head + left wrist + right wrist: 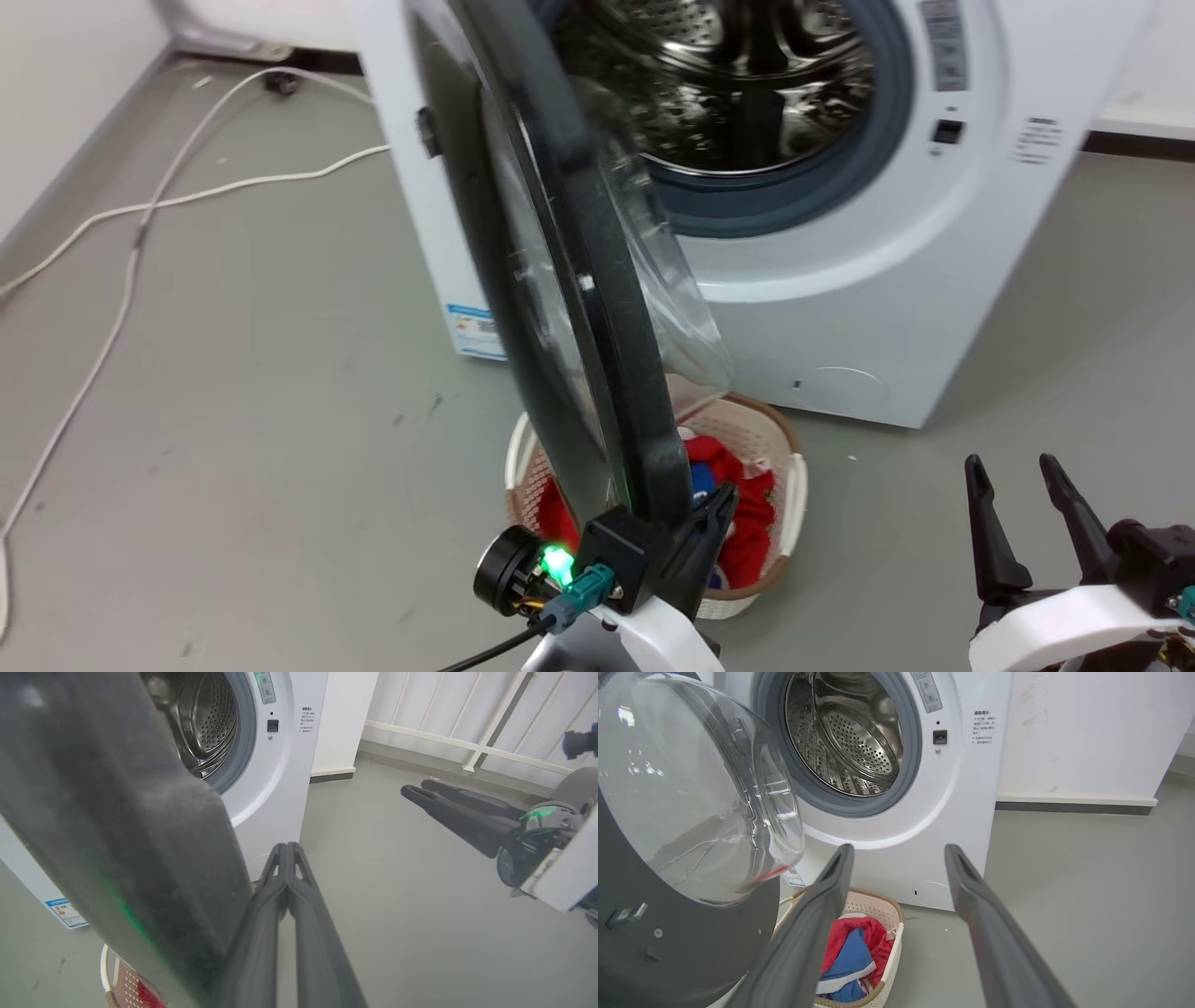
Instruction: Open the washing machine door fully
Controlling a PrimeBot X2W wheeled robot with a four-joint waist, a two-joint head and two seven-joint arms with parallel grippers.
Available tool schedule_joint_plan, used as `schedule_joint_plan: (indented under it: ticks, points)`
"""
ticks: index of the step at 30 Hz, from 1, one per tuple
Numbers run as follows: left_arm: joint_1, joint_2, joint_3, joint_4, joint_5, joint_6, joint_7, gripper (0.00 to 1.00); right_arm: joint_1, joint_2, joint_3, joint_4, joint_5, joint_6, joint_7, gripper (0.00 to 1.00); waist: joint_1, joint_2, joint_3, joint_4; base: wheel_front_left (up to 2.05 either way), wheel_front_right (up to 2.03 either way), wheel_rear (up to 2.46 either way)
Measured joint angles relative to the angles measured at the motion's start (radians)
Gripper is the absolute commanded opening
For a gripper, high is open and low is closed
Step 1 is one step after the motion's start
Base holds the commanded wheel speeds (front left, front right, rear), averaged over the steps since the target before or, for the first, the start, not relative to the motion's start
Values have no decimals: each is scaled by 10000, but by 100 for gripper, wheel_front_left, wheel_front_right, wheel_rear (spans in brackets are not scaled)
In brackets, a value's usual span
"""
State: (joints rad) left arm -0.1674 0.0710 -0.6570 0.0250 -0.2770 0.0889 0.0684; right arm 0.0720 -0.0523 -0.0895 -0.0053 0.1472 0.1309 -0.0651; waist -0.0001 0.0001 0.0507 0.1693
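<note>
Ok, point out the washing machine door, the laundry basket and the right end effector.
washing machine door (607,327): head view, on its dark rim.
laundry basket (893,952): right wrist view, on its cream side wall.
right end effector (1011,464): head view, midway between its fingertips.

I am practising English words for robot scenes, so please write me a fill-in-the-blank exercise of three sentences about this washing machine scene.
1. The laundry basket on the floor holds red and ____ clothes.
2. The right gripper is ____ (open or shut) and holds nothing.
3. The left gripper, beside the lower edge of the washing machine door, is ____ (open or shut).
Missing words: blue; open; shut.
</note>
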Motion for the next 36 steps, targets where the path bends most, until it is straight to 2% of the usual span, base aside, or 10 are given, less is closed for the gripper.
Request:
schedule_joint_plan:
  ticks: [14,23,29,36]
  points:
    - [247,36,65,-326,-105,426,-176,0,-88,6,-155,31,-75,-2,63,100,1,0,236,1912,0,0,0]
    - [506,307,1104,-403,-378,1185,-537,0,-92,10,-230,-217,-105,-2,242,100,1,0,333,3072,0,0,0]
    - [575,757,2090,-393,-646,1580,-880,0,-93,10,-230,-368,-150,-2,393,100,1,0,478,3357,0,0,0]
    - [420,1248,3196,173,-1141,1697,-1189,0,-116,10,-144,-552,-171,-2,531,100,1,0,618,3109,0,0,0]
